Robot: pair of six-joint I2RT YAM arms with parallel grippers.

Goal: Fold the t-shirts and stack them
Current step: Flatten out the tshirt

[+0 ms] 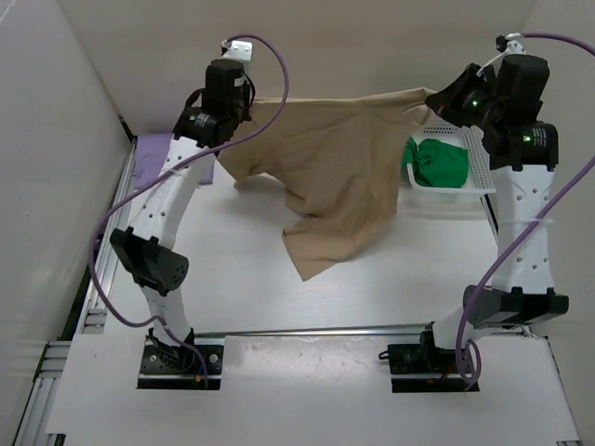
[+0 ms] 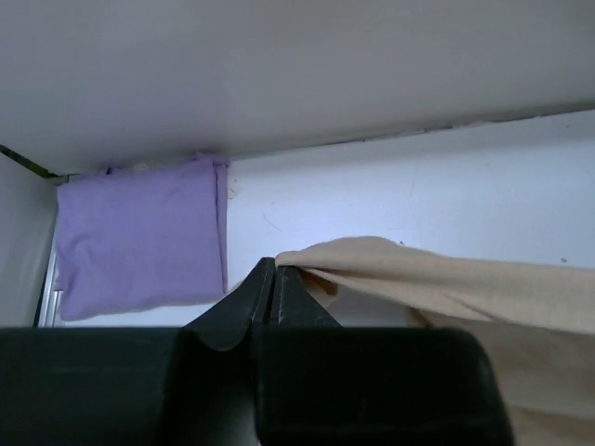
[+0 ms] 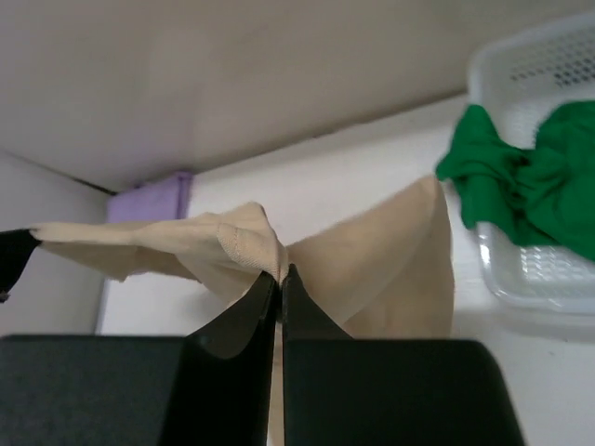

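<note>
The tan t-shirt (image 1: 335, 177) hangs stretched between both grippers above the table's back half, its lower part draping down to the table. My left gripper (image 1: 249, 98) is shut on its left top corner (image 2: 307, 255). My right gripper (image 1: 437, 96) is shut on its right top corner (image 3: 265, 246). The lavender t-shirt (image 1: 153, 153) lies folded at the back left, also in the left wrist view (image 2: 139, 237). The green t-shirt (image 1: 437, 163) sits crumpled in the basket, also in the right wrist view (image 3: 530, 177).
A white mesh basket (image 1: 476, 177) stands at the back right beside the right arm. White walls close in the back and the left side. A metal rail (image 1: 307, 330) runs along the near edge of the table.
</note>
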